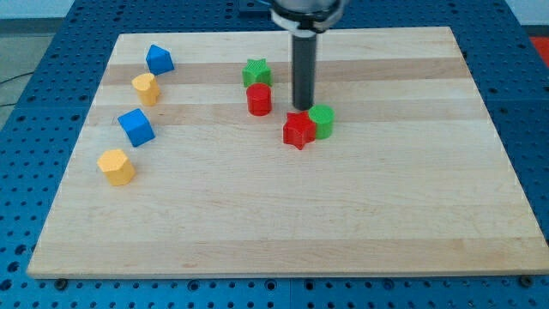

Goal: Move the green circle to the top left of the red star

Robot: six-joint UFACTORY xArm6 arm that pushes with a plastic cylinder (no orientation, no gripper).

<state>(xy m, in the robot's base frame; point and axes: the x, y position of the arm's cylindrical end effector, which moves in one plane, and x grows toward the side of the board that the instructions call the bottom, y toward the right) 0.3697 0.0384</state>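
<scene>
Blue pegboard framed a pale wooden surface (283, 215) on which the arm worked with no claw at all, only a dark rod, so nothing could open, close or clamp. My tip (303, 108) stood just above the green circle (322, 121) at the view's top, slightly to its left, near or touching it; contact could not be told. That circle sat against the red star's (298, 130) right side, the two touching. The likely trouble: any push toward the view's left would drive the circle into the star and shift the reference itself. A wide sweep around the top risked clipping the red cylinder (259, 99) and green star (256, 72) nearby. Blue and yellow blocks lay well apart at the view's left.
</scene>
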